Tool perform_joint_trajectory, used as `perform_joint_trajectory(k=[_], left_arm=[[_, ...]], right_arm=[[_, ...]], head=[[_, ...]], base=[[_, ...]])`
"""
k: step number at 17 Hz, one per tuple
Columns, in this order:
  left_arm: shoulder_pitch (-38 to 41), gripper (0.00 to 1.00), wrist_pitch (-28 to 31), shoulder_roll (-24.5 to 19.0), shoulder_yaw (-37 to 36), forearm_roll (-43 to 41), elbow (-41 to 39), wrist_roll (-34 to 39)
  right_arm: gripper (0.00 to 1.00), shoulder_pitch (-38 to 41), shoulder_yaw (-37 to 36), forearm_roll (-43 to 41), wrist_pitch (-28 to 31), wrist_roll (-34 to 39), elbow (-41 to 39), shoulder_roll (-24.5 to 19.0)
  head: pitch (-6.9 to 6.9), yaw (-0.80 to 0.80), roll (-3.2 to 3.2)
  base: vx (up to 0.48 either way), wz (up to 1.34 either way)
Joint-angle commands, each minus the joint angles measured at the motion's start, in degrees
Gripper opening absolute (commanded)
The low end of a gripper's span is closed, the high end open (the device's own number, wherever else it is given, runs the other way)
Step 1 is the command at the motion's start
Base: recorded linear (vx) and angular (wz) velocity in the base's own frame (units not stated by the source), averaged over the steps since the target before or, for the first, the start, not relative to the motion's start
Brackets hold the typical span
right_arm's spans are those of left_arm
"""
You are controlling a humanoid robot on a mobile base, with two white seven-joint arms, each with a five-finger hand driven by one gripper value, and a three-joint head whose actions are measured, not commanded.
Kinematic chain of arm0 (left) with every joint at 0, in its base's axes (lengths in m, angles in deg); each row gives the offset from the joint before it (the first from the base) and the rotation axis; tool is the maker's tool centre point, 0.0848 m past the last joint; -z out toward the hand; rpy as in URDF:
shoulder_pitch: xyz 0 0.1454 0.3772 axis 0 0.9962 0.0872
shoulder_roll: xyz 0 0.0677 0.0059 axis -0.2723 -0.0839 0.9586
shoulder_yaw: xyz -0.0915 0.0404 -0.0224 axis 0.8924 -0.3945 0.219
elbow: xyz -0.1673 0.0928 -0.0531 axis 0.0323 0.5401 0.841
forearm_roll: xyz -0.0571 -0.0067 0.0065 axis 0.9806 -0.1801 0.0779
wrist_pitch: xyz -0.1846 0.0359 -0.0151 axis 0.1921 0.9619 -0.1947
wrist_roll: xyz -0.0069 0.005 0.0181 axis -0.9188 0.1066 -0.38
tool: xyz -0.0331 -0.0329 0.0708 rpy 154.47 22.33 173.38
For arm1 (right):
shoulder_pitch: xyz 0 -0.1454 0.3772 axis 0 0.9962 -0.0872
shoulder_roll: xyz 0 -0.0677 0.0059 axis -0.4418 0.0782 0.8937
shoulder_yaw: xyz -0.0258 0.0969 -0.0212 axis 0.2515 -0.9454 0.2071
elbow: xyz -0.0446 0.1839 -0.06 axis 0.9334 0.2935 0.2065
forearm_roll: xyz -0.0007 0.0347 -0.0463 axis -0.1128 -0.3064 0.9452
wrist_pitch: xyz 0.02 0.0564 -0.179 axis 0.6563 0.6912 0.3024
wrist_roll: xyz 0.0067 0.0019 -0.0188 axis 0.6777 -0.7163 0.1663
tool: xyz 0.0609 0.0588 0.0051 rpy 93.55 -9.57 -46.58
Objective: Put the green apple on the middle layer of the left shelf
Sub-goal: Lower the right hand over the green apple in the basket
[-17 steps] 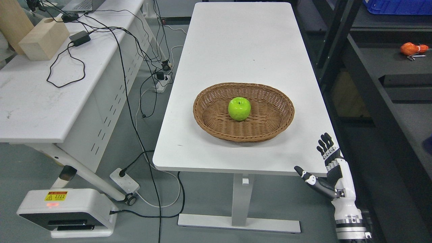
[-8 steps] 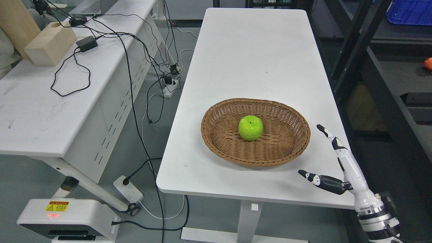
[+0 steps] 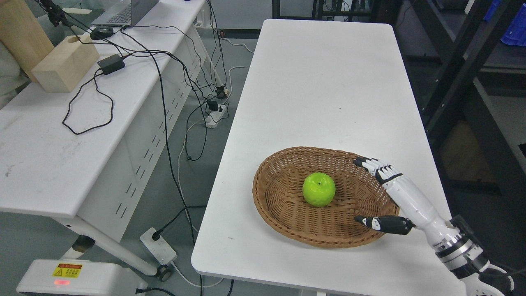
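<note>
The apple (image 3: 319, 189) lies in the middle of the basket (image 3: 287, 224), which stands on the near part of the white table (image 3: 324, 82). The right hand (image 3: 384, 193) comes in from the lower right and is over the right side of the basket. Its fingers (image 3: 376, 166) are stretched out and wide apart from the thumb (image 3: 380, 223); the fingers reach over the far right rim and the thumb over the near right part, so the hand is spread like a wide fork that opens toward the apple. It holds nothing. There is a clear gap between the apple and both the fingers and the thumb, so nothing touches the fruit. The left arm is not in the picture. I judge that the task is at its beginning: the reach toward the apple is under way, but the grasp is not yet made. What is left is almost everything: to bring the hand around the apple, close the fingers on it, lift it out of the basket, carry it to the shelf and set it on the middle layer. At the right edge a dark rack (image 3: 464, 61) is partly visible, but I cannot tell if this is the shelf the task means, and no left shelf shows clearly here. On the left stands a second table (image 3: 41, 164) with cables (image 3: 164, 82) and a wooden block (image 3: 65, 63); these have no part in the task.
</note>
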Motion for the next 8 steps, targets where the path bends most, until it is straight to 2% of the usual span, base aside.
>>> perform_joint_trajectory(k=[1, 8], left_arm=[[0.01, 1.0, 0.29, -1.0, -0.01, 0.0, -0.01, 0.07], [0.01, 1.0, 0.29, -1.0, -0.01, 0.0, 0.08, 0.07]], right_arm=[[1.0, -1.92, 11.01, 3.87, 0.09, 1.77, -0.24, 4.23], [1.0, -4.9, 15.32, 9.4, 0.18, 3.7, -0.07, 5.2]], head=[[0.0, 0.0, 0.0], [0.0, 0.0, 0.0]], base=[[0.16, 0.03], [0.091, 0.0]])
